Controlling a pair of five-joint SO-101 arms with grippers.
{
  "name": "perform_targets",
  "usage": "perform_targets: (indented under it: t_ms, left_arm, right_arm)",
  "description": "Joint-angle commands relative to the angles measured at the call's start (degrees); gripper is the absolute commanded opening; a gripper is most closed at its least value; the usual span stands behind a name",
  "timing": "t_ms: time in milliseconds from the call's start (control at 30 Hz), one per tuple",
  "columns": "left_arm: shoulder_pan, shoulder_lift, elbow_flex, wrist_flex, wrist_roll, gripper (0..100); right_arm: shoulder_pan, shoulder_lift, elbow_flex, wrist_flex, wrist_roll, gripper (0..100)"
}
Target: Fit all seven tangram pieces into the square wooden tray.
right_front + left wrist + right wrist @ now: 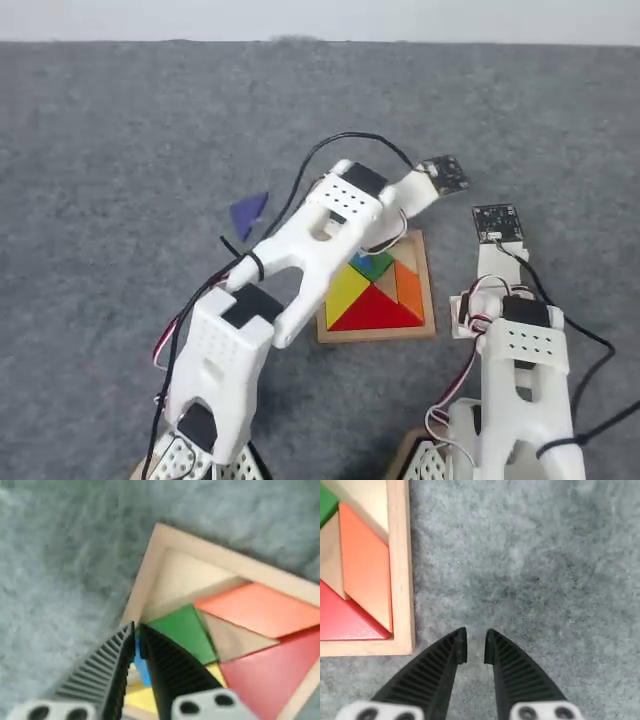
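Triangle in purple (248,212) lies alone on the grey worktop (120,150), apart from the tray (380,335) to its right. The left gripper (136,630) hangs over one corner of the tray, clenched to a thin slit. Its tips are above a blue piece (142,672) and beside a green piece (182,632). A yellow piece (345,290), a red piece (265,675) and an orange piece (255,610) lie inside the tray. The right gripper (472,645) is just beside the tray's right edge, slightly parted and grasping nothing.

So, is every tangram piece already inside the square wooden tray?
No, a purple triangular piece lies on the grey carpet, apart from the square wooden tray.
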Motion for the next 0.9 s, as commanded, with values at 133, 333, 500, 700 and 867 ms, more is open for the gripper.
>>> perform_targets:
  t_ms: [133,333,500,700,867]
  left_arm:
    - [-2.37,-2.64,-0.22,0.62,-2.37,1]
    - [-2.46,-3.16,1.10,2.29,-2.90,1]
    - [-2.20,-3.25,4.35,1.93,-2.99,1]
    - [-2.37,-7.38,4.53,1.23,-2.55,1]
    - [-0.62,-14.77,5.14,2.02,-0.62,1]
  right_arm:
    - [0.57,-1.98,-0.44,-1.10,-0.53,7.4]
    - [0.57,-1.98,-0.44,-1.10,-0.62,7.4]
    - [0.57,-1.98,-0.44,-1.10,-0.62,7.4]
    - [0.57,-1.98,-0.44,-1.10,-0.62,7.4]
    - [0.57,-1.98,-0.44,-1.10,-0.62,7.4]
